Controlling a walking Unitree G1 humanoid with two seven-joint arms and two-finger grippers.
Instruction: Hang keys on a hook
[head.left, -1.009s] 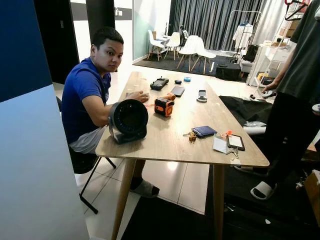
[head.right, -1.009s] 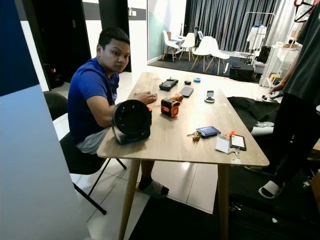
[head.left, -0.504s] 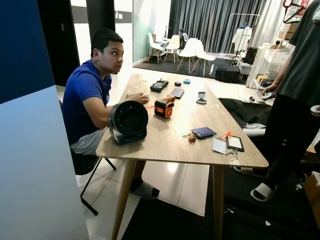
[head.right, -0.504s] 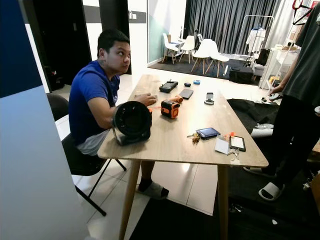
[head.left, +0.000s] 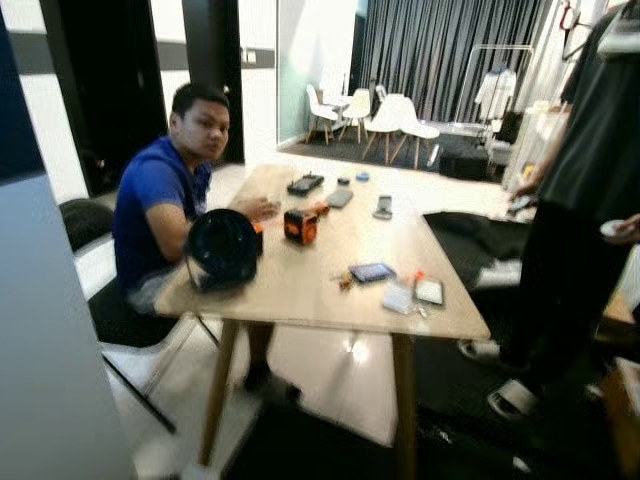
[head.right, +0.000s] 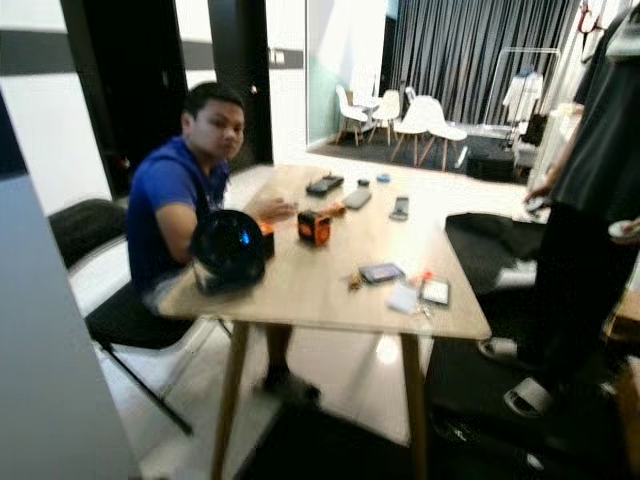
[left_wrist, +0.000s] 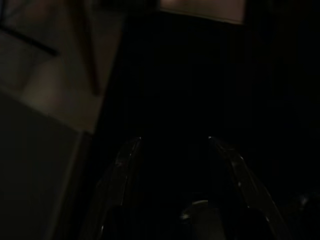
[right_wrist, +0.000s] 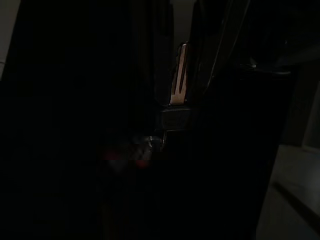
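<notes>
Clearly the whole head view has shifted against the pictures from half a second and a second back: the wooden table (head.left: 300, 290) now sits smaller and further off, more floor and more of the dark doorway show, and everything is smeared. I read that as the camera travelling while the robot walks or turns, not as anything on the table being moved; the objects keep their places relative to each other. For the task it means the approach is not finished but the right gripper already holds a key.

A seated person in a blue shirt (head.left: 150, 200) is at the table's left side, behind a round black fan (head.left: 222, 247). A standing person in dark clothes (head.left: 570, 200) is on the right, cut off by the frame edge. Smaller things follow: an orange and black device (head.left: 298, 226), a dark wallet (head.left: 371, 272), a white card (head.left: 398, 299) and a phone (head.left: 429, 291).

Other keys (head.left: 344, 280) appear as a small blurred clump just beside the wallet, too smeared to make out in detail. No hook can be picked out anywhere.

Both wrist views are very dark. The left gripper (left_wrist: 175, 150) shows two faint fingers (left_wrist: 125, 155) spread apart with nothing between them. The right gripper has a key between its fingers
</notes>
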